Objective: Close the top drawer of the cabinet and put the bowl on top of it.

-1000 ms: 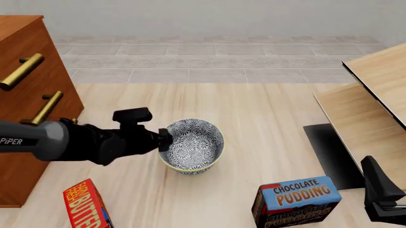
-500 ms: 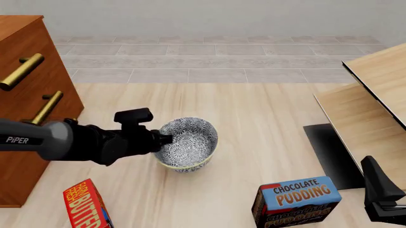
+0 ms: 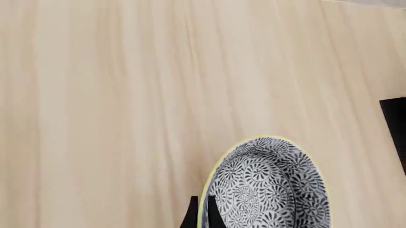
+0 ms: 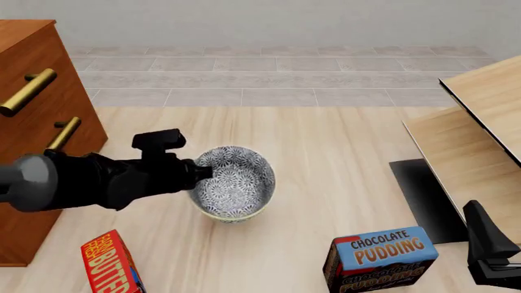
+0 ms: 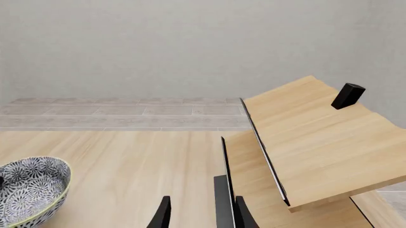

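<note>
The left gripper (image 4: 201, 173) has its fingers (image 3: 192, 218) pinched on the far-left rim of the bowl (image 4: 233, 182), one finger outside the wall and the other inside, so it is clamped on the bowl's edge. In the left wrist view the rim runs straight between those two dark fingers, and the patterned inside of the bowl (image 3: 269, 190) fills the space past them.

From the bowl, the cabinet (image 4: 33, 122) stands at about nine o'clock, well apart from it, with two of its brass handles showing along its slanted front. The upper of those handles (image 4: 27, 91) sits on a drawer front, but from here I cannot tell whether the top drawer is pushed in.

At about seven o'clock from the bowl lies a red box (image 4: 112, 264), and at about four o'clock a blue chocolate pudding box (image 4: 382, 257).

The right gripper (image 4: 491, 251) rests low at the table's near-right corner, just beside the pudding box. In the right wrist view its fingers (image 5: 163, 213) stand a little apart with nothing between them. Beyond it, at about two o'clock from the bowl, rises the pale wood furniture (image 4: 480, 128).
</note>
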Motion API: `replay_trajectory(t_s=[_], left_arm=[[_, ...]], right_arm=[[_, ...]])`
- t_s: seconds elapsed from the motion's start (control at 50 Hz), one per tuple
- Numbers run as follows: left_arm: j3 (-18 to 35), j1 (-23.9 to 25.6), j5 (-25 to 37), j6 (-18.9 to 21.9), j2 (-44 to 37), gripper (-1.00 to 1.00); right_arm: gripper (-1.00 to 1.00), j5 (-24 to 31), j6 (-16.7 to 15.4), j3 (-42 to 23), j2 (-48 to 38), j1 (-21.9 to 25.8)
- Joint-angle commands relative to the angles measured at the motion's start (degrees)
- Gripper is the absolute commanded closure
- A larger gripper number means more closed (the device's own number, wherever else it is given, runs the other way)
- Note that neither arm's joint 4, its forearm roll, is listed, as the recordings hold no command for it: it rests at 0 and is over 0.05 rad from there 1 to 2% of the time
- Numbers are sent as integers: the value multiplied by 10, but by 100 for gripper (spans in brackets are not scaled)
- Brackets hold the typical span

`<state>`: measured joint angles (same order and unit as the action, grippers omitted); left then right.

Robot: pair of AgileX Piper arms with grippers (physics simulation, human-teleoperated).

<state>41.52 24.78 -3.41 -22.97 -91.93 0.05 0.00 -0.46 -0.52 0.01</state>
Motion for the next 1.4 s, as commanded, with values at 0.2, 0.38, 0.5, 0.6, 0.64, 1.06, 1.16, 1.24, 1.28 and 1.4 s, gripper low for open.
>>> replay_trajectory(t_s=[0.2, 0.38, 0.5, 0.6, 0.64, 1.06, 1.16, 1.24, 1.28, 1.4], left_arm=[[-13, 4, 100, 7, 150, 100], [-7, -2, 149, 8, 207, 100], [4, -7, 191, 5, 250, 100], [12, -13, 216, 9, 275, 100], [18, -13, 229, 7, 284, 100], [81, -39, 348, -3, 372, 100], [102, -40, 381, -8, 392, 100], [118, -45, 402, -8, 403, 100], [131, -47, 416, -10, 408, 100], [162, -61, 453, -2, 427, 100]], right_arm=[[-100, 0, 0, 1, 1, 0], [-100, 0, 0, 1, 1, 0], [-100, 0, 0, 1, 1, 0], [-100, 0, 0, 1, 1, 0], [-100, 0, 0, 1, 1, 0], [-100, 0, 0, 1, 1, 0], [-100, 0, 0, 1, 1, 0], [-100, 0, 0, 1, 1, 0], [-100, 0, 0, 1, 1, 0], [-100, 0, 0, 1, 1, 0]])
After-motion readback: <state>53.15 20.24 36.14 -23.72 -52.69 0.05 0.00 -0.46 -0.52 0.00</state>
